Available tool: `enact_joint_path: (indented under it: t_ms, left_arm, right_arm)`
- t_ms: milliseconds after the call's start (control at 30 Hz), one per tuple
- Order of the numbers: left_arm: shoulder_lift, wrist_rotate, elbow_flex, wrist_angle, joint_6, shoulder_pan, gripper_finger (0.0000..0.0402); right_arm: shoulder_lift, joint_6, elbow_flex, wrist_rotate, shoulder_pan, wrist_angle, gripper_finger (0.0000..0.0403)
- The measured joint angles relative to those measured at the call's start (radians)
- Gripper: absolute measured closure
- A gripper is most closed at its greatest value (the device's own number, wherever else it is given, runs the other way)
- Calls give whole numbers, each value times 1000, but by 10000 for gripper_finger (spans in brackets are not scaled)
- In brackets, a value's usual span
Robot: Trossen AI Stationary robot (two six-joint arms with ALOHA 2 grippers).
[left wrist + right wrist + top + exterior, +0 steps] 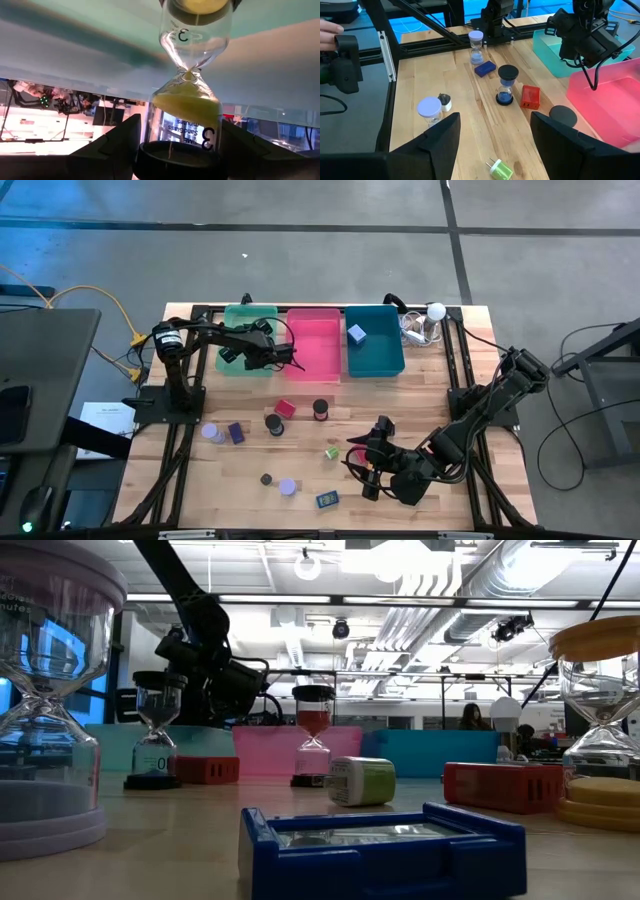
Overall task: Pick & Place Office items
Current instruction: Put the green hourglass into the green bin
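My left gripper (272, 352) is over the right side of the green bin (240, 340), next to the pink bin (315, 345). It is shut on a black-capped sand timer with yellow sand (186, 107) marked 3. My right gripper (366, 472) hovers open and empty over the near right of the table; its wrist view (495, 125) shows nothing between the fingers. Standing on the table are black-capped timers (275, 423) (320, 410) and lavender-capped timers (212, 432) (288, 487). A red block (285, 408), a purple block (236, 432), a green plug (331, 451) and a blue block (327, 500) lie there too. My left gripper pinches the timer between its two fingers (112, 147) at the black end cap (175, 162) nearest the wrist. The timer sticks out forward along the fingers, its other cap toward the green bin. In the low view the gripper (215, 670) is above the bin rims, so the timer is lifted clear.
The teal bin (385, 355) holds a blue block (357, 333). A white ball-topped gadget (432, 315) stands at the far right. A dark timer (383, 425) stands just beyond my right gripper. The black frame rails (460, 380) run along both table sides.
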Motion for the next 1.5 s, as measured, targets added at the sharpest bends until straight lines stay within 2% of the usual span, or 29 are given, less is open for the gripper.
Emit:
enact_joint_path:
  t_ms: [333, 700, 1500]
  left_arm:
    - [0, 24, 0, -63, -2, -18, 184]
    - [0, 2, 0, -61, -117, 15, 184]
    - [0, 21, 2, -60, -119, 5, 184]
  right_arm:
    - [0, 0, 0, 0, 0, 0, 172]
    - [0, 0, 0, 0, 0, 0, 172]
    - [0, 0, 0, 0, 0, 0, 172]
